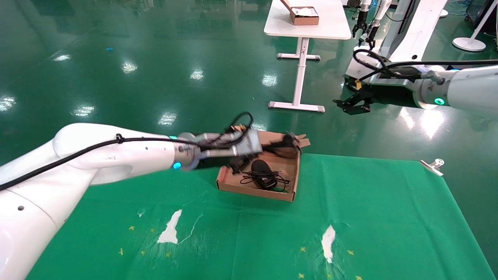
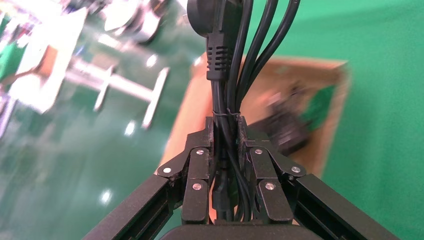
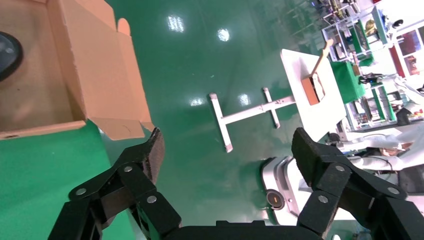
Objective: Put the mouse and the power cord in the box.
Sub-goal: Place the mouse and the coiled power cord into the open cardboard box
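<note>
Right pincer (image 3: 227,150) spread wide beside box (image 3: 87,65).

A green cloth (image 1: 369,217) covers the table. The brown box (image 1: 258,186) sits on it. A silver clip (image 1: 433,166) lies at its far right edge.

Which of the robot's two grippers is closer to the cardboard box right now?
The left. The left gripper holds the power cord over the box. The right gripper hangs open beyond the table, off to the box's right.
</note>
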Robot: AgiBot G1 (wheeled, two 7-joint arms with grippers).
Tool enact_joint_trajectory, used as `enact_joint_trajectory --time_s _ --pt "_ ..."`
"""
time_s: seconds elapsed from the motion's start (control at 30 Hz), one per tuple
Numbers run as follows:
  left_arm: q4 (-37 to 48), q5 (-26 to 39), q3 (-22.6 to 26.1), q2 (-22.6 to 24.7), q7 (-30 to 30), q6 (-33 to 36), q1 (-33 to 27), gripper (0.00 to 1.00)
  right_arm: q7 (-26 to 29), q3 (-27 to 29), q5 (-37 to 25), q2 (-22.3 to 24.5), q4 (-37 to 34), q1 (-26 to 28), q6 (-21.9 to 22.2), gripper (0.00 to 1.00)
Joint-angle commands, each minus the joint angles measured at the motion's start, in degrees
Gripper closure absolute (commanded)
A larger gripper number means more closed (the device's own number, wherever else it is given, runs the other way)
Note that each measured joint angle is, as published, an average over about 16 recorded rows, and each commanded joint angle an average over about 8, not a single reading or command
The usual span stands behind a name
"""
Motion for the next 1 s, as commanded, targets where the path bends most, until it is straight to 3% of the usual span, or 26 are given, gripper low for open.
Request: enact_joint_trajectory --time_s 0.03,0.2,0.27,0.67,1.0 --pt "0.0 -0.1 1.8 0.0 -2.5 -2.9 -0.3 0.74 -0.4 0.1 0.2 -0.1 -0.4 0.1 -0.1 0.00" --pt "-0.3 -1.2 4.4 0.1 -7.2 -6.0 -0.3 0.12 -0.9 0.2 0.4 0.0 -0.8 0.4 -0.1 0.00" --pt "-0.4 -1.5 4.8 0.1 -7.9 -6.4 -0.2 0.00 -1.0 0.3 0.4 0.0 -0.9 0.5 -0.1 0.00" --pt "-1.1 -1.9 3.8 -0.7 -7.6 -5.4 0.3 0.00 -0.1 0.7 1.2 0.6 0.5 -0.6 -0.9 0.00" --pt "-8.5 -7.6 -2.4 -7.0 -10.6 1.8 5.6 0.00 6.3 4.1 7.1 5.6 11.1 -8.1 -6.8 0.00"
